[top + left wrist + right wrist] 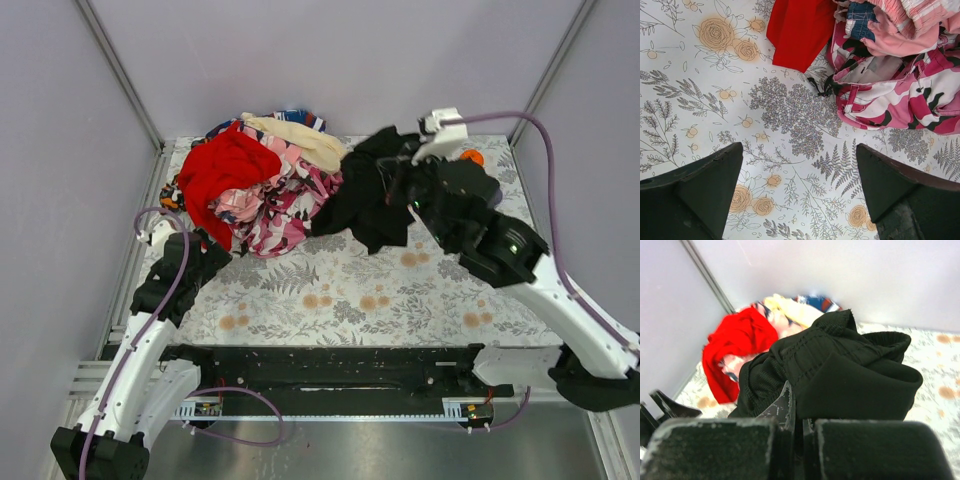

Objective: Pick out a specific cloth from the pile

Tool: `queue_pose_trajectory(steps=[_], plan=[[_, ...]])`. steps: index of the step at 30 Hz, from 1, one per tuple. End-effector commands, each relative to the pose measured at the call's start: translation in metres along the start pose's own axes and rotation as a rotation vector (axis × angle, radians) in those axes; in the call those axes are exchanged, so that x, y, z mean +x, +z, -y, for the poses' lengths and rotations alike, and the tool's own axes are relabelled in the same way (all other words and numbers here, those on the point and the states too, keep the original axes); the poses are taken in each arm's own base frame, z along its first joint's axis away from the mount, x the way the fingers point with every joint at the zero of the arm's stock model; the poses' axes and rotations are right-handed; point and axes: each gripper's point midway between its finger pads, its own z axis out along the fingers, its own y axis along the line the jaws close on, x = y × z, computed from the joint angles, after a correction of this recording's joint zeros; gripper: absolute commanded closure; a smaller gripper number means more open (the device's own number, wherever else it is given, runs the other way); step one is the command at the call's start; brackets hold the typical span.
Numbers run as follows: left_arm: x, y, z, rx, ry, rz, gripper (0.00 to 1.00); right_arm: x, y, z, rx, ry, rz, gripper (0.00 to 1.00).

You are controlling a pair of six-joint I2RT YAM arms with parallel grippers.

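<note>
The black cloth [365, 195] hangs from my right gripper [400, 185], just right of the pile [265, 180]; its lower folds reach the table. In the right wrist view the black cloth [840, 370] fills the middle, pinched between the shut fingers [787, 405]. The pile holds a red cloth [225, 170], a pink-and-white patterned cloth [285, 205] and a cream cloth [300, 140]. My left gripper [205, 250] is open and empty over the floral table cover near the pile's left front; its fingers [705, 185] frame bare cover, with the red cloth [800, 30] and pink cloth [895, 95] ahead.
An orange object [472, 157] sits at the back right behind my right arm. Grey walls and metal rails enclose the table [350, 300] on the left, back and right. A black rail runs along the near edge.
</note>
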Motion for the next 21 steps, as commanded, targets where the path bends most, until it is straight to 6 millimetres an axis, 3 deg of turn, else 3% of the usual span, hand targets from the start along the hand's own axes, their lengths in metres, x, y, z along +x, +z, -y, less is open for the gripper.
queue_pose_trajectory(steps=[1,2,5,10,15,21], plan=[[-0.002,0.003,0.005,0.021,-0.005,0.014,0.01,0.039,-0.041,0.045,0.093,0.030,-0.045,1.00],[-0.001,0.003,0.005,0.020,-0.004,0.013,0.01,0.064,-0.050,0.055,0.108,0.031,-0.089,1.00],[-0.001,0.004,0.005,0.013,-0.002,0.010,0.01,0.110,-0.070,0.075,0.135,0.047,-0.167,1.00],[0.006,0.009,0.001,-0.005,0.006,-0.009,0.01,0.189,-0.081,0.097,0.211,0.089,-0.284,1.00],[0.012,0.010,0.002,0.002,0.011,-0.033,0.01,0.249,-0.071,0.123,0.355,0.058,-0.361,1.00],[0.016,0.008,0.000,0.006,0.010,-0.046,0.01,0.316,-0.034,0.134,0.328,0.176,-0.522,1.00]])
